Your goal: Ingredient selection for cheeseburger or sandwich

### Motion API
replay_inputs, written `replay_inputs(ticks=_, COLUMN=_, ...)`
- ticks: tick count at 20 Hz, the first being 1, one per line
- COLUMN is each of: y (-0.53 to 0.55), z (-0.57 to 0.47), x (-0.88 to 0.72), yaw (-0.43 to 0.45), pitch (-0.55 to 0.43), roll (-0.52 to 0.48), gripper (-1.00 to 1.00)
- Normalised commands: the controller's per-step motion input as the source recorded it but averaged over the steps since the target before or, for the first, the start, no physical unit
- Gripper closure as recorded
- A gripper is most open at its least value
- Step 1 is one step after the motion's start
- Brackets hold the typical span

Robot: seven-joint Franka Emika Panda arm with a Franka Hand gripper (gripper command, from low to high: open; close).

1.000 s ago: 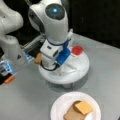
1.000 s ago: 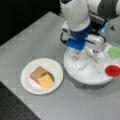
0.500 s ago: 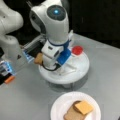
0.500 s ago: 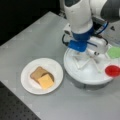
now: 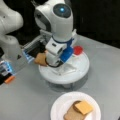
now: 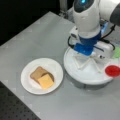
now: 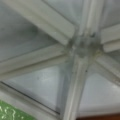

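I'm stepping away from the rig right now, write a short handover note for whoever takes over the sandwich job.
Gripper: low over the white divided tray, near its centre hub; its fingers don't show, so open or shut can't be told.
Serving plate: bread square, dark patty and cheese square stacked.
Still at the tray: second bread square at its edge, red disc, green leaf.
Done: bread, patty, cheese placed. Left: no top bread on the stack yet.

Even, soft overhead light falls on a grey table [image 6: 37,37] against dark backgrounds, all views blurred, the wrist view most heavily.
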Motion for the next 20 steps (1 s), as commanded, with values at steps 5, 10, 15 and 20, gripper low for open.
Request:
replay_inputs(ticks=5, y=0.03, z=-0.11, x=-0.18, yaw=-0.026, pitch=-0.191, roll=-0.083, gripper=-1.0)
replay_inputs(ticks=10, y=0.06, z=-0.13, x=-0.17, yaw=-0.018, pitch=-0.192, roll=-0.071, gripper=-1.0)
replay_inputs(ticks=15, y=0.13, z=-0.13, x=-0.15, yaw=-0.015, pitch=-0.187, roll=-0.058, gripper=-1.0)
replay_inputs(ticks=20, y=0.13, z=-0.14, x=-0.14, yaw=-0.023, pitch=-0.181, roll=-0.032, gripper=-1.0)
